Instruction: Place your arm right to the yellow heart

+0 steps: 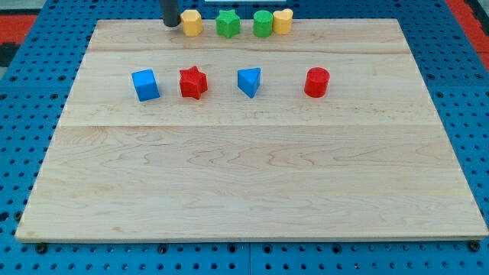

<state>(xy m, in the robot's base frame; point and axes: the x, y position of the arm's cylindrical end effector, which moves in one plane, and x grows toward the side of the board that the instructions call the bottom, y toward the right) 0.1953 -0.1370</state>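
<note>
The yellow heart (283,21) sits at the view's top edge of the wooden board, right of centre, touching a green cylinder (263,24) on its left. My tip (171,24) stands at the top edge further left, close against the left side of a yellow hexagon (191,23). The tip is well left of the heart, with the hexagon, a green star (228,24) and the green cylinder between them.
A row lies lower on the board (244,183): a blue cube (146,85), a red star (193,82), a blue triangle (249,81) and a red cylinder (316,82). Blue perforated table surrounds the board.
</note>
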